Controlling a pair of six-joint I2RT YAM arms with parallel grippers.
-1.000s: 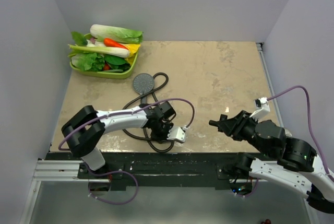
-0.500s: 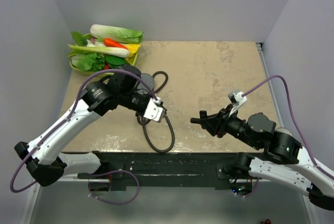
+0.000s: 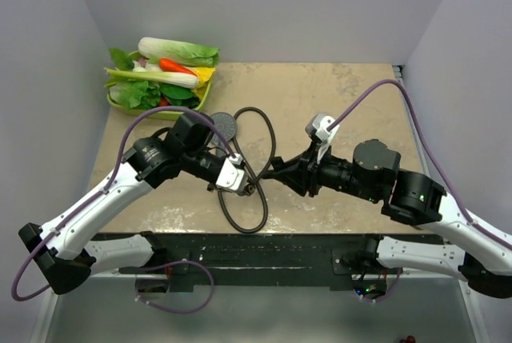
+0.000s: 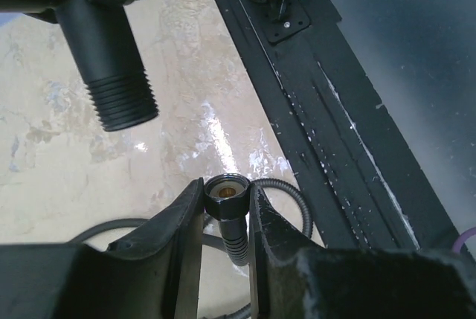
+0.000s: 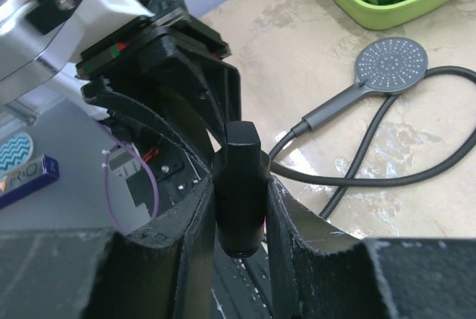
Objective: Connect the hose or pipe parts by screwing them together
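Observation:
My left gripper [image 3: 250,189] [image 4: 225,194] is shut on the hex end nut [image 4: 227,186] of the dark flexible hose [image 3: 242,227], its brass-lined mouth facing up and away. My right gripper [image 3: 276,169] [image 5: 239,194] is shut on a short black pipe fitting [image 5: 239,166]. In the left wrist view the fitting's threaded end [image 4: 123,100] hangs up and to the left of the nut, clearly apart from it. The grey shower head [image 3: 222,124] [image 5: 391,62] lies face up on the table, its handle joined to the hose [image 5: 387,114], partly hidden by my left arm in the top view.
A green tray [image 3: 172,113] [image 5: 387,5] of toy vegetables sits at the back left. The hose loops on the table behind and in front of the grippers. A black rail [image 3: 280,251] runs along the near edge. Purple cables arc over both arms.
The right arm has swung in toward the table's middle. The left one carried the hose nut almost straight up; the right one brought the fitting leftward until the grippers nearly meet.

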